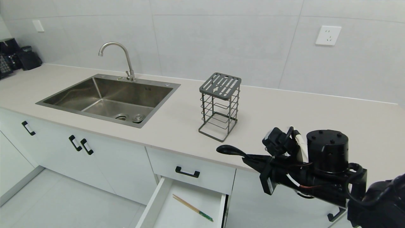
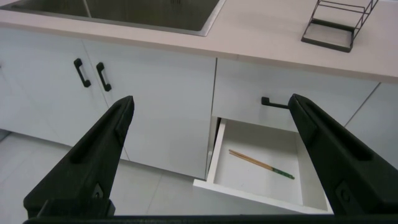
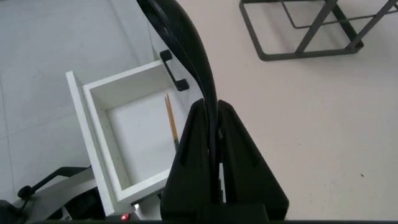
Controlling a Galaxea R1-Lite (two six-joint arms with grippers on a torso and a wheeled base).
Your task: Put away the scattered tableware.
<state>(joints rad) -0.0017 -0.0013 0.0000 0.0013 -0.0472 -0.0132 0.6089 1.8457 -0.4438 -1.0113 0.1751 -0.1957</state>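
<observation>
My right gripper (image 1: 253, 160) is shut on the handle of a black spoon (image 1: 231, 150), held level over the counter's front edge, right of the open drawer (image 1: 158, 202). In the right wrist view the spoon (image 3: 180, 43) sticks out past the closed fingers (image 3: 239, 140) above the drawer (image 3: 81, 99). A pair of wooden chopsticks (image 1: 193, 208) with green ends lies inside the drawer. My left gripper (image 2: 211, 102) hangs open in front of the cabinets, above the drawer (image 2: 214, 165) and chopsticks (image 2: 261, 165), holding nothing.
A dark wire rack (image 1: 220, 106) stands on the counter (image 1: 284, 110) behind the spoon. A steel sink (image 1: 109, 98) with a faucet (image 1: 121, 57) lies to the left. Cabinet doors with black handles (image 1: 80, 144) sit under the sink, and a shut drawer (image 1: 190, 171) above the open one.
</observation>
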